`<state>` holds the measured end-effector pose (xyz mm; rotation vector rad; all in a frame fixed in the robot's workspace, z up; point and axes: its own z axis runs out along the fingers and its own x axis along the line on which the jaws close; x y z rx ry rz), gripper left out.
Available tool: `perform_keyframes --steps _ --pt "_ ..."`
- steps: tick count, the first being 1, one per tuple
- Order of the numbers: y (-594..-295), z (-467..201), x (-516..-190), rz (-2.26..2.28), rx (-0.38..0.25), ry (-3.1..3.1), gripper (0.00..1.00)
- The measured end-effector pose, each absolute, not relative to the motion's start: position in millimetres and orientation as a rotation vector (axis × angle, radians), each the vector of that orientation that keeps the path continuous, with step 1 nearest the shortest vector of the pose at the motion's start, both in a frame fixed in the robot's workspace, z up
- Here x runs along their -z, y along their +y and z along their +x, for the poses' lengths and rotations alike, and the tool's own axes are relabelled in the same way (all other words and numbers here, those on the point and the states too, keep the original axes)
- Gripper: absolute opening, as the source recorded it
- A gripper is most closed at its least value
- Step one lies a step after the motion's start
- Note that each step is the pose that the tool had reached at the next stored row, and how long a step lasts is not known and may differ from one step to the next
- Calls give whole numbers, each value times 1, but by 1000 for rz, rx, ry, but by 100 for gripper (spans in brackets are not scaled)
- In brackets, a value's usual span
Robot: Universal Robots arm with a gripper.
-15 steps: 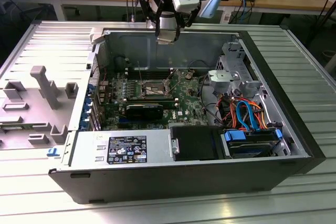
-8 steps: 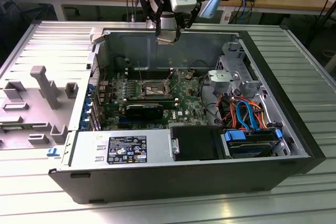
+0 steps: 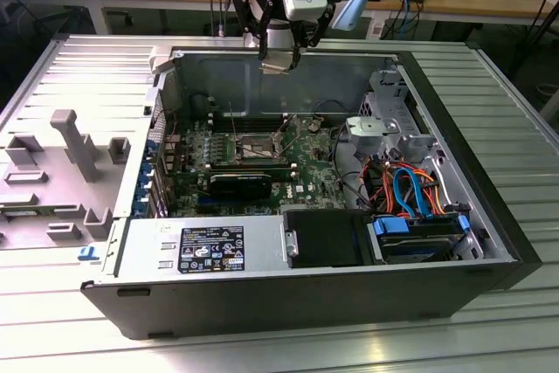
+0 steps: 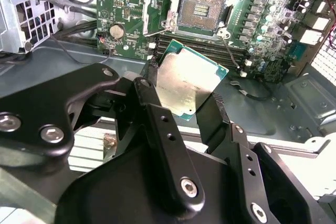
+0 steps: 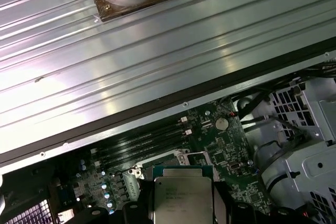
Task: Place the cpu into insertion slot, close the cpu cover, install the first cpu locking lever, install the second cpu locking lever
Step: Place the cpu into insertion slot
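My gripper (image 3: pixel 278 60) hangs over the back wall of the open computer case (image 3: pixel 489 216), shut on the cpu (image 3: pixel 276 64). The second wrist view has the cpu (image 4: pixel 189 83), a silver-grey square with a green edge, pinched between the two black fingers (image 4: pixel 149 98) of the gripper (image 4: pixel 184 88). The first wrist view also has the cpu (image 5: pixel 182 198). The insertion slot (image 4: pixel 202 9) lies bare on the green board, well apart from the chip. The cpu cover (image 4: pixel 156 3) stands tipped up at one side of the slot. In the exterior view the slot (image 3: pixel 249 148) sits mid-board with thin levers raised beside it.
Memory slots (image 4: pixel 210 45) run between the chip and the socket. A black ribbed block (image 3: pixel 240 183) lies in front of the socket, then the power supply (image 3: pixel 201 246). Drive cage and coloured cables (image 3: pixel 415 203) fill the exterior view's right. A grey fixture tray (image 3: pixel 61 163) lies left.
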<state>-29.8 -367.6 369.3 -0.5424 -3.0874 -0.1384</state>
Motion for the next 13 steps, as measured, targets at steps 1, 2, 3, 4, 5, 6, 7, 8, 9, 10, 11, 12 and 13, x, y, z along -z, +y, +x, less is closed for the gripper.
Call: perform_keyframes --steps 1,2,3,4,5,6,7,8,9,10,11,12,13 --pt "-368 -30 -369 -569 138 -3083 54" --pt "-368 -30 -369 -586 139 -3081 54" --pt "-368 -30 -369 -603 139 -3078 54" --pt "-368 -30 -369 -629 139 -3073 54" --pt "-368 -30 -369 -643 139 -3071 54" --pt "-368 -30 -369 -663 139 -3067 54" --pt "-368 -30 -369 -694 139 -3061 54" --pt "-368 -30 -369 -697 139 -3061 54" --pt "-368 -30 -369 -698 139 -3061 54" --pt "-368 -30 -369 -698 139 -3060 54" --pt "-368 -30 -369 -698 139 -3060 54" --pt "-368 -30 -369 -698 139 -3060 54" --pt "-368 -30 -369 -698 139 -3060 54"
